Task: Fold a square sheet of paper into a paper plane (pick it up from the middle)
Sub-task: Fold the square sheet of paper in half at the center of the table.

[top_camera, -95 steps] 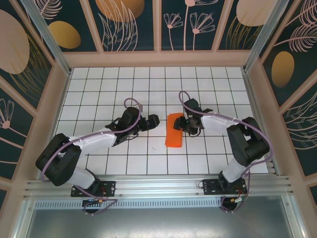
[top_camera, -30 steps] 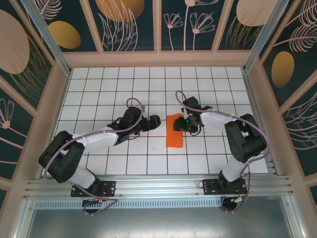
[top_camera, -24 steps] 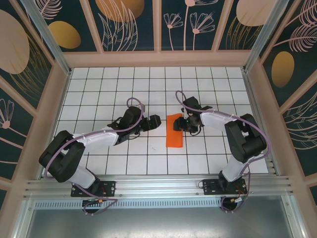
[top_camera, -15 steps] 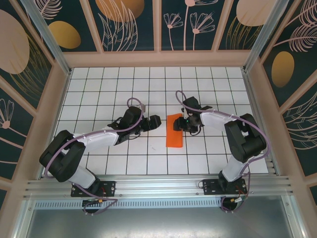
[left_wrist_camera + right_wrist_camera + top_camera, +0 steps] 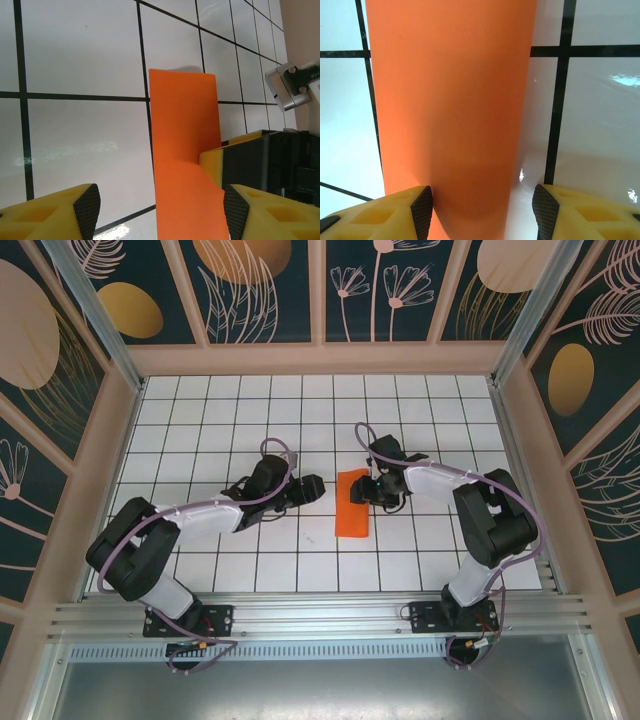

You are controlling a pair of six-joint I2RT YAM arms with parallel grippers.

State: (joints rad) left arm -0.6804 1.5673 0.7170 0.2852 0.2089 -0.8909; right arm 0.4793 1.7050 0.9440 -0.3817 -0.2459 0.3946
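Since both wrist cams are staring at the same strip, I'll start at the fingertips. The left gripper (image 5: pixel 160 212) has its two yellow fingers (image 5: pixel 50 212) spread wide with nothing in them. The orange sheet of paper (image 5: pixel 182 130) lies flat in the gap between them, closer to the right-hand finger. It's creased down to a narrow strip and runs straight ahead of that gripper to a clean square end. Just ahead and to the right, one yellow finger (image 5: pixel 212 159) of the right gripper (image 5: pixel 366 492) sits over the strip and looks to be touching it.

From the right wrist, that gripper's jaws are also apart and not clamped on anything. They straddle the strip's right edge: the left fingertip (image 5: pixel 375 212) is over the paper, and a sliver of white tile shows before the right one. The paper runs on ahead, out past the top of that view.

From above, the strip lies just to the right of the left gripper's tips, and the right gripper is over its far right side. Beyond both grippers it's just the white gridded table (image 5: pixel 200 410), then dark wall panels (image 5: pixel 265 290) with flower prints.
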